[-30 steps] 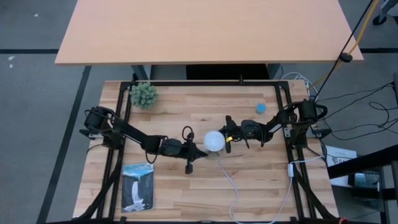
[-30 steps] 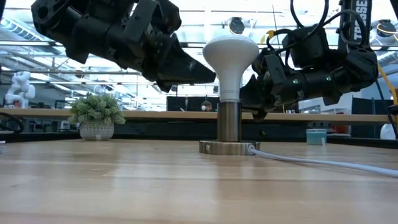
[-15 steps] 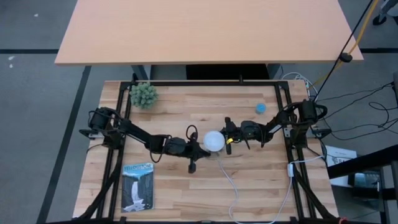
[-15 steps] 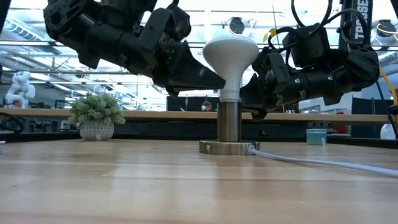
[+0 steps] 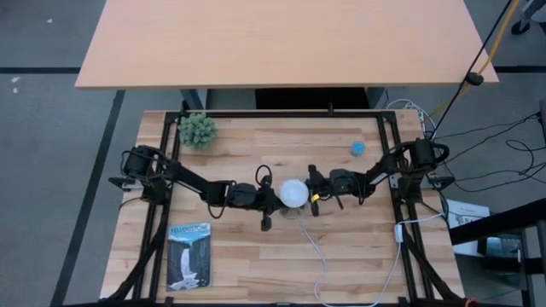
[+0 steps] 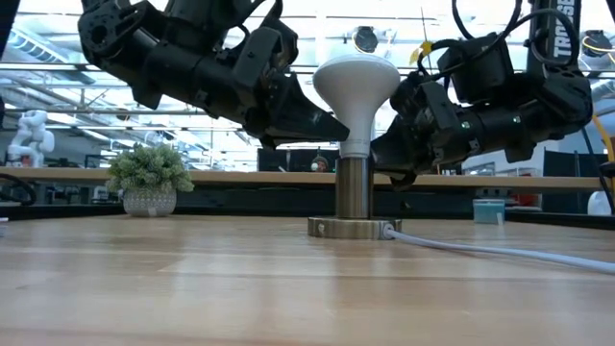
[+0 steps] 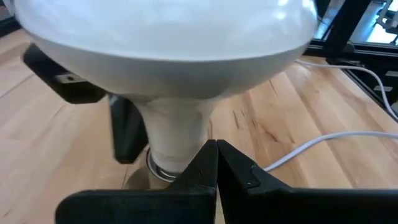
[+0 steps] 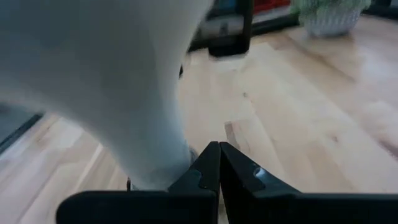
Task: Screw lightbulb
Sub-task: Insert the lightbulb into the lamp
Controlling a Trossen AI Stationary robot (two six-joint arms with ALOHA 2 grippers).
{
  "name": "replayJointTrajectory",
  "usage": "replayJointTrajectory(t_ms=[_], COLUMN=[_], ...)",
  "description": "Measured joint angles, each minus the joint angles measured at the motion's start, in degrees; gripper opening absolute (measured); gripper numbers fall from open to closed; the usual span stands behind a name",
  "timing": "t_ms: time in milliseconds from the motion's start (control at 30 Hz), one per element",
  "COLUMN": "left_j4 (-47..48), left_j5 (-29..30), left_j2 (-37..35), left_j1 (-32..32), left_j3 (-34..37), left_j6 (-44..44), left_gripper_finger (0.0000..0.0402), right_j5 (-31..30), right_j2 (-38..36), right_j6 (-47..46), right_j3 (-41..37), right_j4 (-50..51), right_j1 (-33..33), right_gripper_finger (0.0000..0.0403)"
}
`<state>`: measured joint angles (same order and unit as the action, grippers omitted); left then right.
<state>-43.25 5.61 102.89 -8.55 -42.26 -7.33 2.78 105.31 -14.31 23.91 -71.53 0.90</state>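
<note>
Both grippers (image 5: 275,198) (image 5: 317,191) flanking lightbulb (image 5: 294,193)

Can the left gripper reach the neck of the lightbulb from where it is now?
Probably yes: the left gripper is already at the lightbulb neck, with nothing between them; the right gripper occupies only the opposite side.

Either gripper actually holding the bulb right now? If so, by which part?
No, neither. Both the left gripper and right gripper sit close against the lightbulb at its cone-shaped body below the dome, from opposite sides, but both are shut beside it. The bulb stands upright in its socket.
</note>
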Motion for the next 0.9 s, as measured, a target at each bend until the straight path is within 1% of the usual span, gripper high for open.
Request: replayJointTrajectory(t_ms=[100,200,333,500,733,900], left_j4=[0.0,0.1,0.3,0.2,0.3,0.8], left_j5=[0.0,0.0,0.0,0.0,0.0,0.0], left_j2=[0.0,0.0,0.0,0.0,0.0,0.0], left_j1=[0.0,0.0,0.0,0.0,0.0,0.2], left_j3=[0.0,0.0,0.0,0.0,0.0,0.0], left_j6=[0.0,0.0,0.0,0.0,0.0,0.0], left_gripper_finger=[0.0002,0.0002,0.0002,0.0002,0.0002,0.0002], right_j5=[-0.8,-3.3,-4.4,-5.4,-5.5,-6.1], right_j2=[-1.2,-3.9,-8.5,-13.3,-15.9,-16.2], right_j6=[-0.1,-0.8,-0.4,0.4,0.0,-1.5], right_j3=[0.0,-0.2,-0.4,-0.4,-0.4,-0.4], right_j4=[3.3,8.4,13.6,16.9,21.8,24.6], right_j1=[-0.6,-1.1,-2.0,-2.6,-5.1,-6.8], right_gripper_finger=[0.0,0.0,0.0,0.0,0.0,0.0])
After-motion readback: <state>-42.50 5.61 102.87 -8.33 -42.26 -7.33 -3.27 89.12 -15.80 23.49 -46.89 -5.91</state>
